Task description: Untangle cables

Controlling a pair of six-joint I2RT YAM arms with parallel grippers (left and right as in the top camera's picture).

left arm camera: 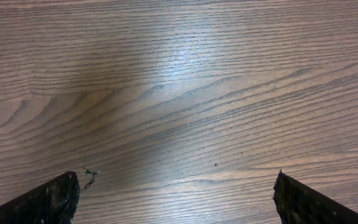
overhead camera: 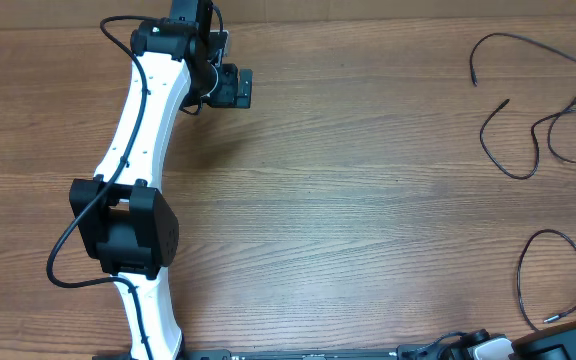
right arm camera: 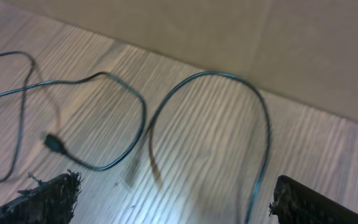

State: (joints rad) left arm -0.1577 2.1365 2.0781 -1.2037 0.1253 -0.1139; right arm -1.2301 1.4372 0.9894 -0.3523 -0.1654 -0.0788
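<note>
Right gripper (right arm camera: 176, 180) and left gripper (left arm camera: 176, 177) stand open, empty; close the right one carelessly and you may pinch 2 cables (right arm camera: 216, 73) together.

Cables (overhead camera: 484, 140) are lying along the table's (overhead camera: 368, 200) right side, seemingly as separate strands; left arm (overhead camera: 143, 140) is occupying the far left.

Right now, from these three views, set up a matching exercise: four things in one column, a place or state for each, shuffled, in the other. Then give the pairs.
Things
1. left hand
2. right hand
3. cables
4. table

Places or states
a. brown wood grain
b. open, above looping black cord
c. open, over bare wood only
d. thin black strands lying loose at the right side

Pairs: 1-c, 2-b, 3-d, 4-a
</note>
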